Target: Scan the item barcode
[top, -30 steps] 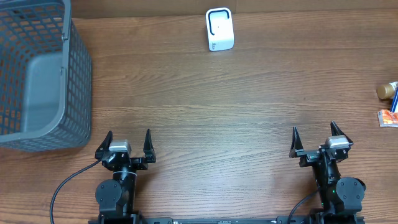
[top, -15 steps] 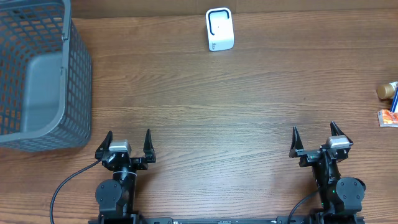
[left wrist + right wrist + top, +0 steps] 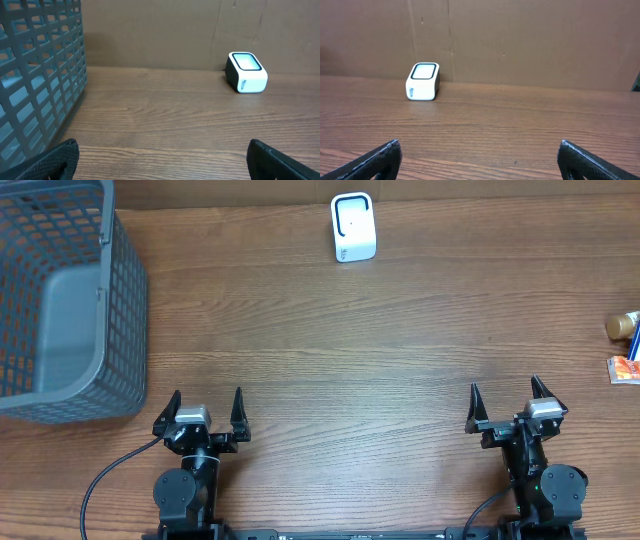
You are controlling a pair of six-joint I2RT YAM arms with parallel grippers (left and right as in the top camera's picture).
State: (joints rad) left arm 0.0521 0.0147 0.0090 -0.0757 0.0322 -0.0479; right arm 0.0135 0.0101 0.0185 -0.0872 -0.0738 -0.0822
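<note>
While both arms sit folded at the near edge of the table (image 3: 330,360), neither one holds anything; the left gripper (image 3: 207,406) has its jaws spread wide over bare wood, and the right gripper (image 3: 505,396) stands just as wide, well apart from it on the other side. From the left wrist the two dark fingers (image 3: 55,162) show only at the bottom corners, with nothing between them; the right wrist gives the same sight, its fingers (image 3: 375,160) low at either corner and only wood grain between.

Far off, at the back edge and a little right of the middle, stands the scanner (image 3: 353,227), a small white box with a dark-rimmed window on top; it sits just in front of the cardboard wall (image 3: 520,40). At the right edge of the table, beyond the right gripper, lie two small things, each cut off by the frame: a gold item (image 3: 620,327), round and too small to make out, and near it, towards the arms, an orange-and-white pack (image 3: 624,369); no barcode can be told on either. A grey basket (image 3: 60,300) fills the far left corner, upright, its mesh wall close beside the left wrist's view; a black cable (image 3: 110,470) loops from the left arm's base.
</note>
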